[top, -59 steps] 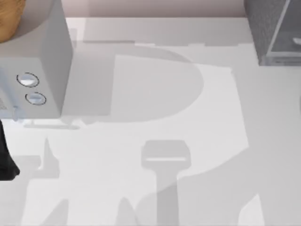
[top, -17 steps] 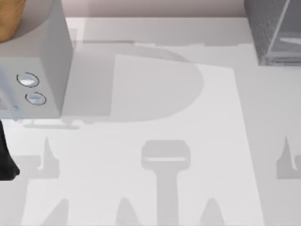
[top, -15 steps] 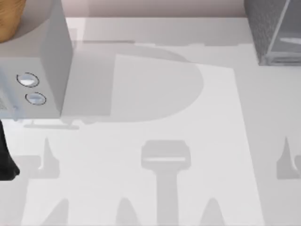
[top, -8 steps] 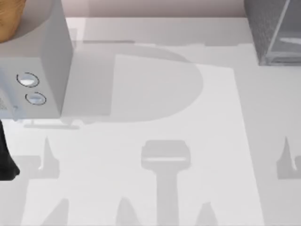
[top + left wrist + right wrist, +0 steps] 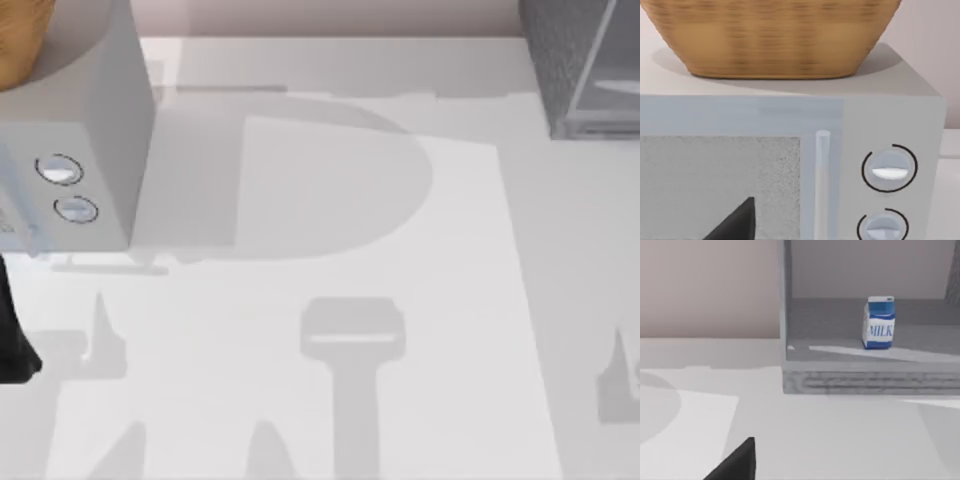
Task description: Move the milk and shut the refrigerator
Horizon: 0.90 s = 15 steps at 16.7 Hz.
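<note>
Milk (image 5: pixel 879 322) upright inside refrigerator (image 5: pixel 870 380) – white table (image 5: pixel 330 400), pinkish wall; jaws' state can't tell.

The milk (image 5: pixel 878 322), a small carton with a blue top and "MILK" on its white lower half, stands upright on the grey floor inside the refrigerator (image 5: pixel 860 380), a dark grey speckled cabinet at the table's far right corner (image 5: pixel 580 70), its front open.

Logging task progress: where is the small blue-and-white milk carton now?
In the right wrist view, the milk carton stands upright inside the open dark grey refrigerator, on its floor.
</note>
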### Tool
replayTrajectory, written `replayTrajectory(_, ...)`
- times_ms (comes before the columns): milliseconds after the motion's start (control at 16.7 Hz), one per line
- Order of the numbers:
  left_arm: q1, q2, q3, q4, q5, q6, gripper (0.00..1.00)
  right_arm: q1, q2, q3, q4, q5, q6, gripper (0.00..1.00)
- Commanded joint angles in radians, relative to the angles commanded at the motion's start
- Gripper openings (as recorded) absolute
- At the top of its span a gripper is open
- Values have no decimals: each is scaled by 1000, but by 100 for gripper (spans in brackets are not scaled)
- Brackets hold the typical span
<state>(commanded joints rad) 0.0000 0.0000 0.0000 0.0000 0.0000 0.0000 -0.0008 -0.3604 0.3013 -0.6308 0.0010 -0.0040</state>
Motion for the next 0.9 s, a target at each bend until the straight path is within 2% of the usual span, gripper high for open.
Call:
replayTrajectory(300, 0, 0, 0, 0, 0, 0, 100, 0, -232, 190, -444, 0, -5, 100)
replayTrajectory(540, 0, 0, 0, 0, 0, 0, 100, 0, -375, 307, -718, 1, -7, 100)
replayTrajectory(720, 0, 0, 0, 0, 0, 0, 100, -1, -434, 355, -822, 2, -8, 100)
replayTrajectory(900, 0, 0, 0, 0, 0, 0, 100, -1, -444, 364, -838, 2, -8, 100)
